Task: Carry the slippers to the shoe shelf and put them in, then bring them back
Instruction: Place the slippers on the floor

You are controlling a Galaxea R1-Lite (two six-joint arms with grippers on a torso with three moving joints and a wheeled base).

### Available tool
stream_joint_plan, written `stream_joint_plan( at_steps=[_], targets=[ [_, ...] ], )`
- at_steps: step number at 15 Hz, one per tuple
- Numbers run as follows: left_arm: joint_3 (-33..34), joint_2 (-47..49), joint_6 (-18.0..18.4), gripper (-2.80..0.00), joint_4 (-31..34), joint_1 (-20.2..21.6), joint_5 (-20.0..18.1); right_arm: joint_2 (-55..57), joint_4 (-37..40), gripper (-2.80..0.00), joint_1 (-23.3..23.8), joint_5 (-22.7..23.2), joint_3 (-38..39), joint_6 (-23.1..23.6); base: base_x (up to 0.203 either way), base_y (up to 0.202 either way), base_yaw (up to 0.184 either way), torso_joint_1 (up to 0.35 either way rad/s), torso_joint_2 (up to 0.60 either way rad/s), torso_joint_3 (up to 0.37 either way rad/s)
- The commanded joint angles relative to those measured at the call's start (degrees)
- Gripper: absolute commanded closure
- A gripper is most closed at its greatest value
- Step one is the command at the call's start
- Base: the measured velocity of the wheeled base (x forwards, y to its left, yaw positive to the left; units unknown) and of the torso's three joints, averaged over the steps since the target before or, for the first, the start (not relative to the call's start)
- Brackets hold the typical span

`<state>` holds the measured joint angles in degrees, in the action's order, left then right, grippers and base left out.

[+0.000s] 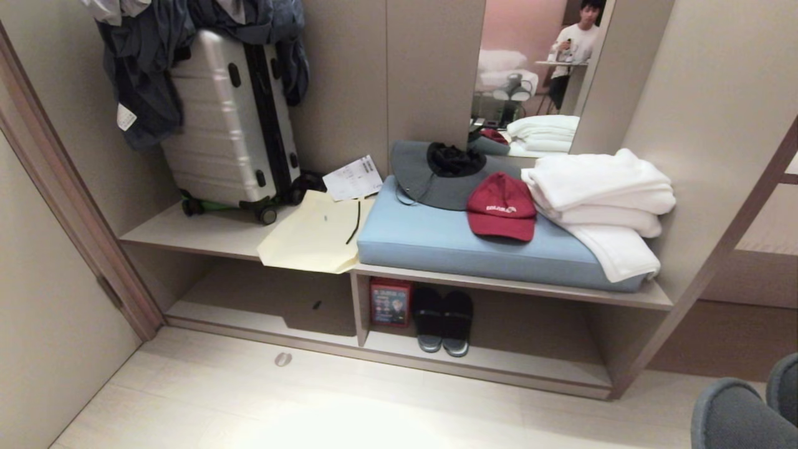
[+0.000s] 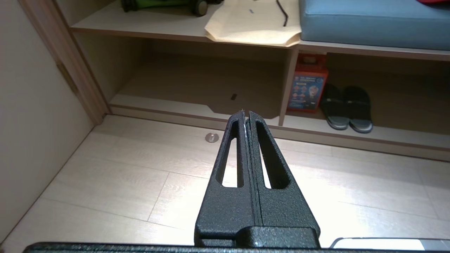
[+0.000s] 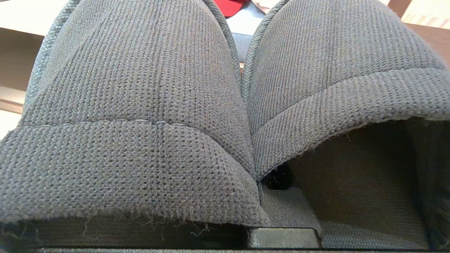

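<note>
The grey-blue knitted slippers fill the right wrist view, side by side with toes pointing away. My right gripper is shut on their inner edges where they meet; only one of its fingers shows, inside the right slipper. Their toes poke into the head view's bottom right corner, above the floor. The shoe shelf is the low beige cubby under the bench, with a vertical divider; its left compartment is empty. My left gripper is shut on nothing and hangs over the floor in front of that left compartment.
A dark pair of slides and a red box stand in the right compartment. On the bench are a suitcase, a yellow bag, a blue cushion with a red cap, and white towels. A person shows in the mirror.
</note>
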<state>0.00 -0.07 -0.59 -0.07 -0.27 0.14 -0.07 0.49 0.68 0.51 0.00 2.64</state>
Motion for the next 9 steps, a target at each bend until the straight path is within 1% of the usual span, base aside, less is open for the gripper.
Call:
stream_joint_plan(
  at_steps=[1,9],
  targets=[
    [0.09,0.07,-0.03,0.00,-0.01,0.00,0.03,-0.28,-0.05,0.00,0.02,0.02,0.00,-0.09,0.000,0.000,0.000,0.000,0.00,0.000],
    [0.09,0.07,0.06,0.00,0.07,0.00,-0.06,-0.19,-0.05,0.00,0.02,0.02,0.00,0.18,0.000,0.000,0.000,0.000,0.00,0.000]
  ],
)
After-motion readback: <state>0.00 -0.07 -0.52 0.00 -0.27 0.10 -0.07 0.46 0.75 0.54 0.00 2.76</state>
